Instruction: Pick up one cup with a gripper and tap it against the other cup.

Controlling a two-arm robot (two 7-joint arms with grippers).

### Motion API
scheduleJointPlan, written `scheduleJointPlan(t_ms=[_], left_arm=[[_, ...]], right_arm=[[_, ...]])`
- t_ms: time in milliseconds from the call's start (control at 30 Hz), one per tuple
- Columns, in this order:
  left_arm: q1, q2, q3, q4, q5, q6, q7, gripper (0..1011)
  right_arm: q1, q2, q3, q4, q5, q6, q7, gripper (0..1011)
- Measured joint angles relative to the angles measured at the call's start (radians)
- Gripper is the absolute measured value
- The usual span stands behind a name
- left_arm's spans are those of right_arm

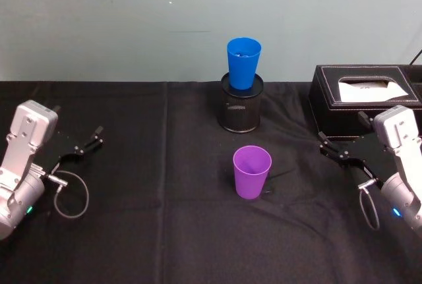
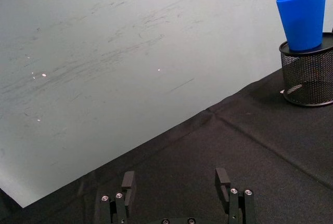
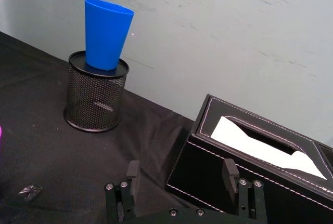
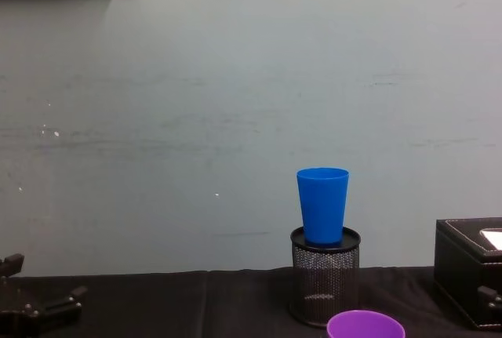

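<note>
Head view: upright purple cup [image 1: 252, 172] lies left of the right gripper [image 1: 339, 132], the nearer arm, jaws spread and empty; left gripper [image 1: 79, 126], also spread, sits farther off.

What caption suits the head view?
Purple cup in front of blue cup atop mesh holder; left gripper, right gripper open.

Purple cup [image 1: 252, 170]: plain purple, a little darker inside.
Blue cup [image 1: 243, 62]: plain bright blue.
Pen holder [image 1: 241, 105]: black, with a fine mesh pattern on its wall.
Tissue box [image 1: 330, 103]: black, with pale stitching along the edges.
Tissue [image 1: 372, 88]: white.
Tablecloth [image 1: 165, 231]: plain black.
Wall [image 1: 132, 20]: pale grey-green, with faint dark scuffs and small white specks.
Left gripper [image 2: 175, 174]: black fingers, silver-grey body.
Right gripper [image 3: 182, 166]: black fingers, silver-grey body.
</note>
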Motion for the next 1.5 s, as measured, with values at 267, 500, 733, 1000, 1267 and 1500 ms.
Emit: scheduleJointPlan(t_ms=[267, 500, 733, 1000, 1267, 1500], left_arm=[[0.0, 0.0, 0.0, 0.0, 0.0, 0.0, 0.0, 1000], [0.0, 0.0, 0.0, 0.0, 0.0, 0.0, 0.0, 1000], [0.0, 0.0, 0.0, 0.0, 0.0, 0.0, 0.0, 1000], [0.0, 0.0, 0.0, 0.0, 0.0, 0.0, 0.0, 1000], [0.0, 0.0, 0.0, 0.0, 0.0, 0.0, 0.0, 1000], [0.0, 0.0, 0.0, 0.0, 0.0, 0.0, 0.0, 1000]], right_arm=[[0.0, 0.0, 0.0, 0.0, 0.0, 0.0, 0.0, 1003], [0.0, 0.0, 0.0, 0.0, 0.0, 0.0, 0.0, 1003], [0.0, 0.0, 0.0, 0.0, 0.0, 0.0, 0.0, 1003], [0.0, 0.0, 0.0, 0.0, 0.0, 0.0, 0.0, 1003], [0.0, 0.0, 0.0, 0.0, 0.0, 0.0, 0.0, 1003], [0.0, 0.0, 0.0, 0.0, 0.0, 0.0, 0.0, 1003]])
